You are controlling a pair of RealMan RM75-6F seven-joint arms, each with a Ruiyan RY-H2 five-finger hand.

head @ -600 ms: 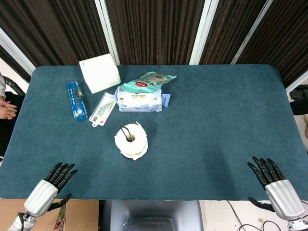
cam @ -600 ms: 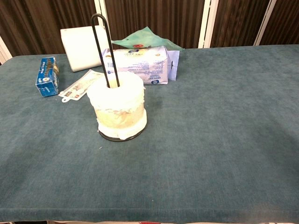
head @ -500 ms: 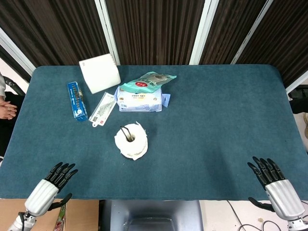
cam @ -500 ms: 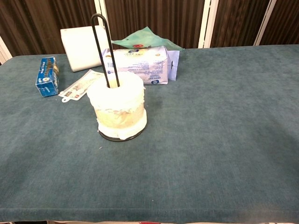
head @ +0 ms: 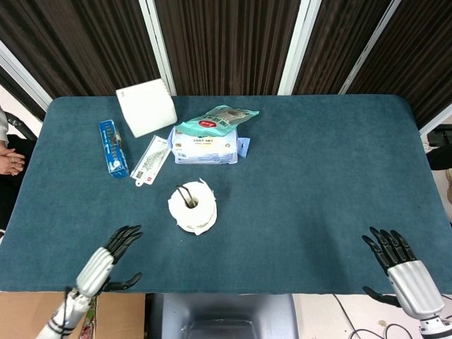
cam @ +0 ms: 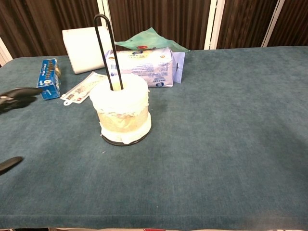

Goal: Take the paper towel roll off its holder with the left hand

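The white paper towel roll (head: 193, 206) (cam: 123, 108) stands on its black wire holder (cam: 107, 49) near the middle-left of the blue table; the holder's loop rises through the core. My left hand (head: 107, 261) is open at the front left edge, fingers spread, well short of the roll; in the chest view only its dark fingertips (cam: 19, 94) enter at the left edge. My right hand (head: 401, 264) lies open at the front right corner, far from the roll.
Behind the roll lie a tissue pack (head: 206, 147) with a green pouch (head: 219, 119) on it, a flat sachet (head: 151, 161), a blue box (head: 112, 147) and a white block (head: 145, 106). A person's hand (head: 8, 159) shows at the left edge.
My left hand has moved forward and to the right over the table's front edge, its fingertips now showing in the chest view. The right hand and the roll have stayed put.
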